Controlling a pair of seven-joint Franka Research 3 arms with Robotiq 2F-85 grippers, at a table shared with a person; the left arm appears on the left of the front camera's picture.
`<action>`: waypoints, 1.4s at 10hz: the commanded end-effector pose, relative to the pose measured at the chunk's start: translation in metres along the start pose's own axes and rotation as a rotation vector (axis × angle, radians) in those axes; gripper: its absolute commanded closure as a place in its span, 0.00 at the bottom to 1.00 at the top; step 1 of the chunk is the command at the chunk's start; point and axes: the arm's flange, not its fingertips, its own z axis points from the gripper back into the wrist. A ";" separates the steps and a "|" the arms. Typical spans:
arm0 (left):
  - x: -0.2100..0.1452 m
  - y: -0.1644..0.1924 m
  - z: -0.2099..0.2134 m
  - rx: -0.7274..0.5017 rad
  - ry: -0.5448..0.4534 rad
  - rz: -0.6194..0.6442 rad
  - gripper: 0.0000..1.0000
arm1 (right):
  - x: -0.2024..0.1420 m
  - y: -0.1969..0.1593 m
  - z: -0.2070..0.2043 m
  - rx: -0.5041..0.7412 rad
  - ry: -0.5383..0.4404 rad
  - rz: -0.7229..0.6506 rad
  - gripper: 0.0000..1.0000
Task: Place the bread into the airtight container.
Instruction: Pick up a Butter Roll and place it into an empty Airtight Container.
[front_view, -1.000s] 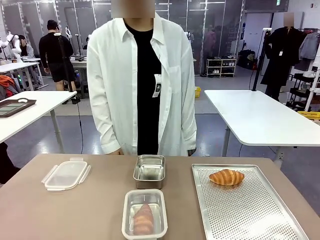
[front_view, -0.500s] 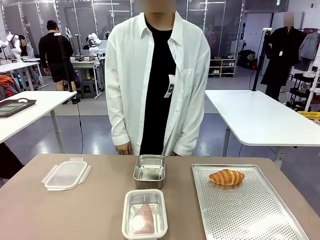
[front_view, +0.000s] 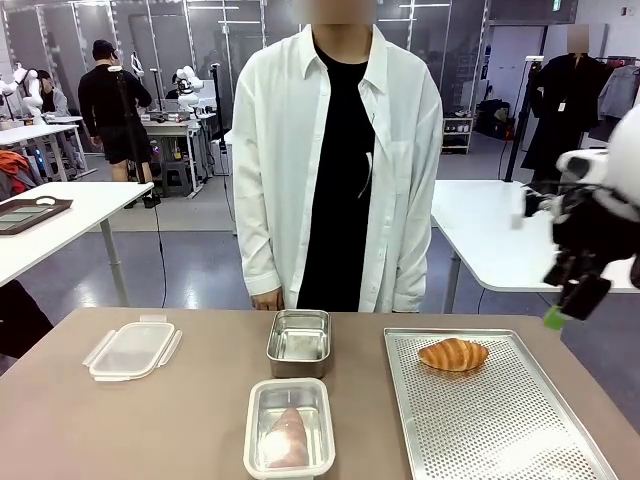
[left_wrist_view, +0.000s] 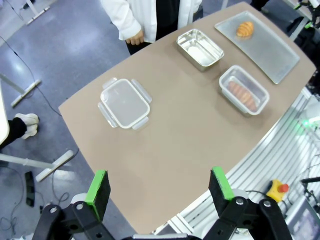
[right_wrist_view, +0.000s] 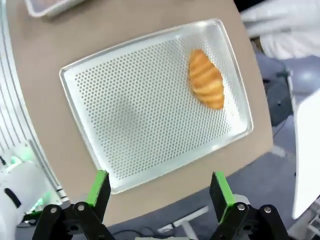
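At table's near edge, clear container (front_view: 290, 386) with bread piece (front_view: 288, 437) inside, steel tin (front_view: 298, 370) just behind, croissant (front_view: 453, 354) on perforated tray (front_view: 500, 430), far end, right gripper (front_view: 565, 305) raised at right, fingers apart, left gripper (left_wrist_view: 159, 175) likewise apart, empty.

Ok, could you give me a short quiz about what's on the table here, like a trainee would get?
1. True or false: the croissant lies on the perforated tray.
2. Where is the plastic lid? A) on the tray B) flat on the table C) in a gripper
3. Fill in: the right gripper has its jaws ____.
Key: 1 true; 2 B; 3 open.
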 end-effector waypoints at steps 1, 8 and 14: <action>0.001 0.000 0.001 -0.001 -0.002 -0.007 0.00 | 0.012 -0.015 -0.020 -0.011 0.011 0.146 0.00; 0.001 0.000 0.001 -0.001 -0.002 -0.007 0.00 | 0.024 -0.013 -0.055 0.034 0.035 0.166 0.00; 0.001 0.000 0.001 -0.001 -0.002 -0.007 0.00 | 0.046 -0.033 -0.074 0.011 0.058 0.161 0.00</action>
